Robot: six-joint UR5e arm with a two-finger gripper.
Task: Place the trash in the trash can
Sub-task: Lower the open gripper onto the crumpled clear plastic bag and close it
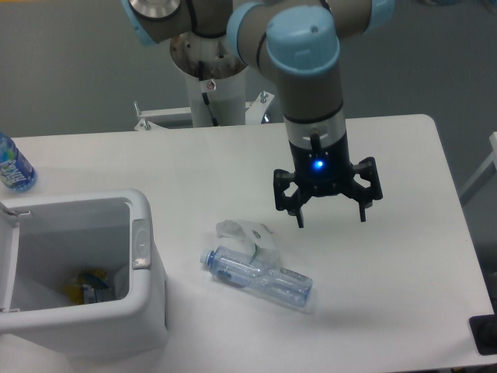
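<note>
The tool (pixel 331 214) hangs above the desk (pixel 388 155) with fingers spread wide, holding nothing. The bottle (pixel 258 277) lies on its side, the wrapper (pixel 242 231) touching it. The bin (pixel 85 272) stands nearby at left, with some items inside.

white table (pixel 404 256): trash can (pixel 147 307), water bottle (pixel 260 278), wrapper (pixel 241 231), small bottle (pixel 14 165).

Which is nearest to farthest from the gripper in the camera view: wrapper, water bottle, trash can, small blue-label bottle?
From the gripper, jaws open above the table:
1. Wrapper, just to its image left.
2. Water bottle, lying below the wrapper; close to call with it.
3. Trash can, lower image left.
4. Small blue-label bottle, far left edge.
</note>
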